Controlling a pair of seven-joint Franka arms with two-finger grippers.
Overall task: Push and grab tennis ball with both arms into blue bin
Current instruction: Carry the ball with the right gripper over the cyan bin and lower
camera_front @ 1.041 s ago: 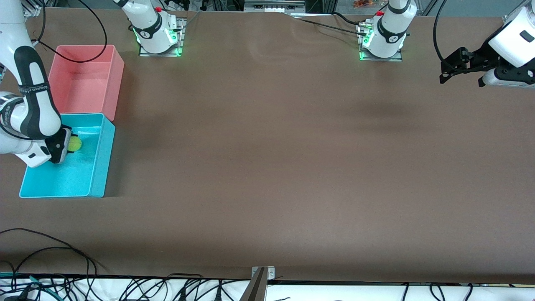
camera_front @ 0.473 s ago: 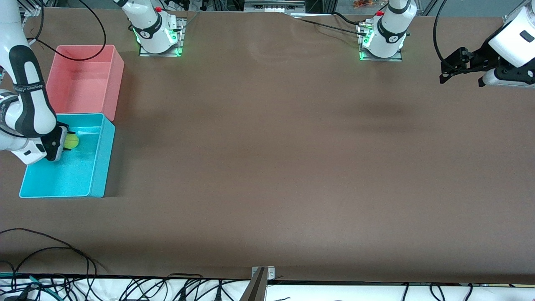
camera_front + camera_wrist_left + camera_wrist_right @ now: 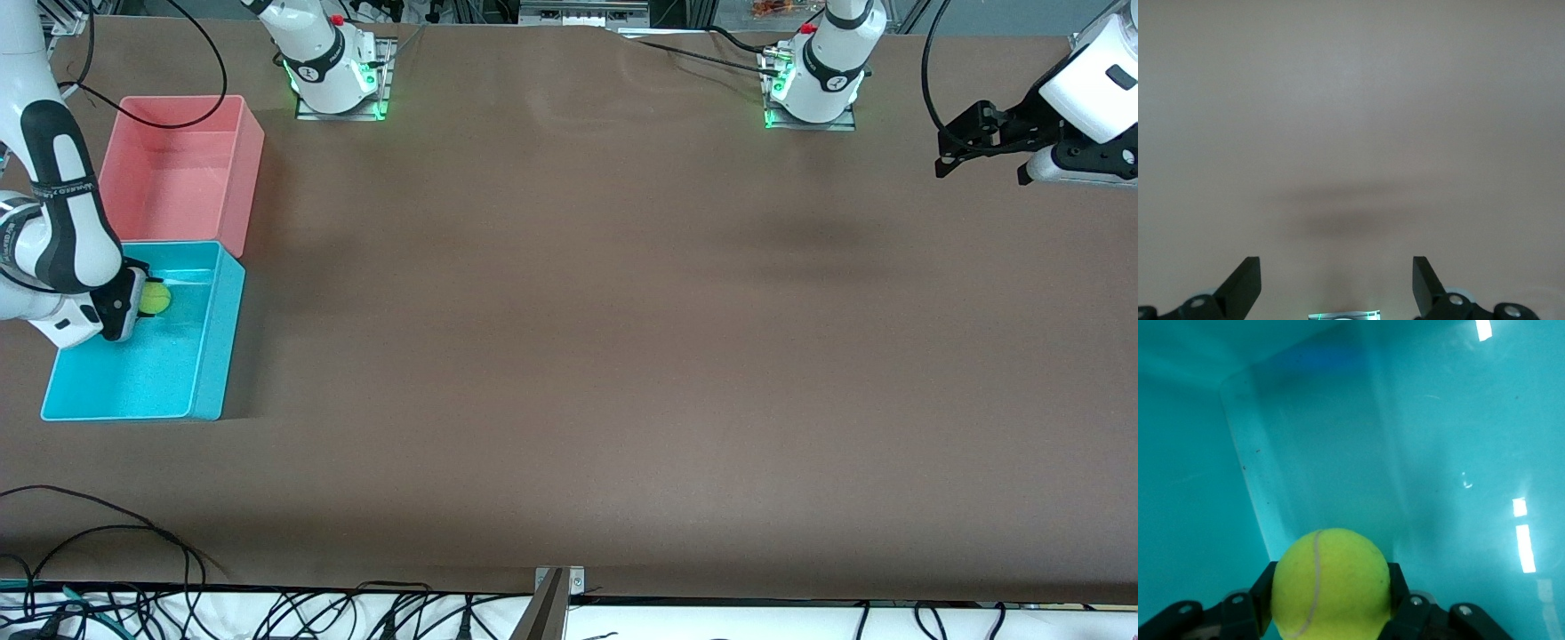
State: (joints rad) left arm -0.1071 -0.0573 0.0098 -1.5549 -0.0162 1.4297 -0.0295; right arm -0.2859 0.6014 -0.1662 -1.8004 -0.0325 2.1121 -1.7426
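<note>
The tennis ball (image 3: 157, 298) is a fuzzy yellow-green ball, and my right gripper (image 3: 148, 300) is shut on it. Gripper and ball are inside the blue bin (image 3: 219, 356), low over its floor, in the half that lies next to the pink bin. In the right wrist view the tennis ball (image 3: 1330, 583) sits between the two black fingers (image 3: 1265, 593) of the right gripper (image 3: 1330, 590), with the blue bin's walls (image 3: 1305, 453) all around. My left gripper (image 3: 982, 167) waits open and empty in the air over the left arm's end of the table; the left gripper (image 3: 1336, 270) sees brown tabletop and a bit of an arm base's metal plate.
A pink bin (image 3: 251, 160) of the same shape stands against the blue bin, farther from the front camera. The two arm bases (image 3: 336, 80) (image 3: 813, 89) stand along the table's back edge. Black cables (image 3: 107, 533) lie at the near edge.
The right gripper with the ball has shifted a little inside the blue bin toward the pink bin, then held still. The left arm has not moved.
</note>
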